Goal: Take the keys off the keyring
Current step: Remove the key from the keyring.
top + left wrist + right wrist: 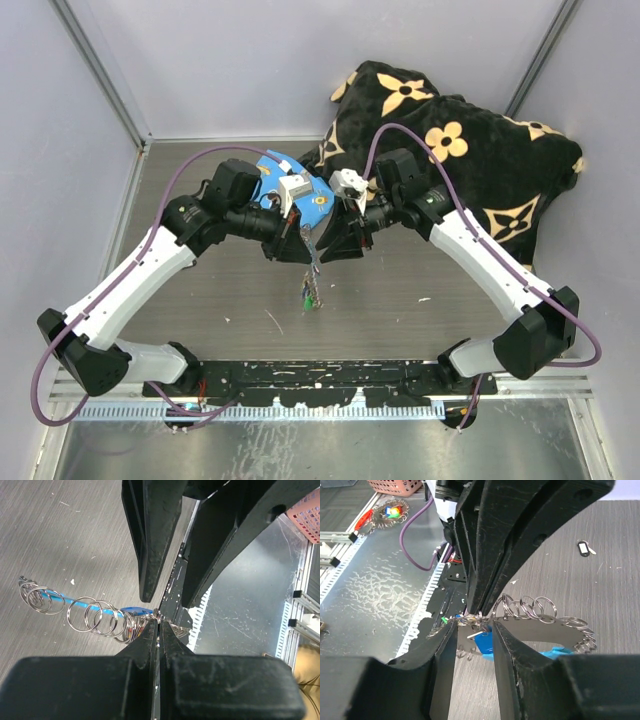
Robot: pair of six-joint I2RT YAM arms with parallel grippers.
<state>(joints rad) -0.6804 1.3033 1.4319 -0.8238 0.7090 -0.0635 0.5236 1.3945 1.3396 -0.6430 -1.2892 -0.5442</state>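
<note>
The keyring (95, 617) is a chain of small silver split rings with a light-blue curved piece (75, 601). It hangs between both grippers at the table's middle (313, 262). Small keys (308, 295) with green and red heads dangle from it well above the table. My left gripper (158, 625) is shut partway along the ring chain. My right gripper (472, 630) faces it tip to tip, jaws apart, straddling a blue key head (485, 642) and silver key blade. The rings (530, 609) trail past its right finger.
A black cushion with tan flowers (480, 150) fills the back right corner. A blue printed cloth (272, 168) lies behind the grippers. A loose dark-headed key (582, 547) lies on the table. Another key bundle (390, 512) and a pink basket (395, 485) lie beyond the near edge.
</note>
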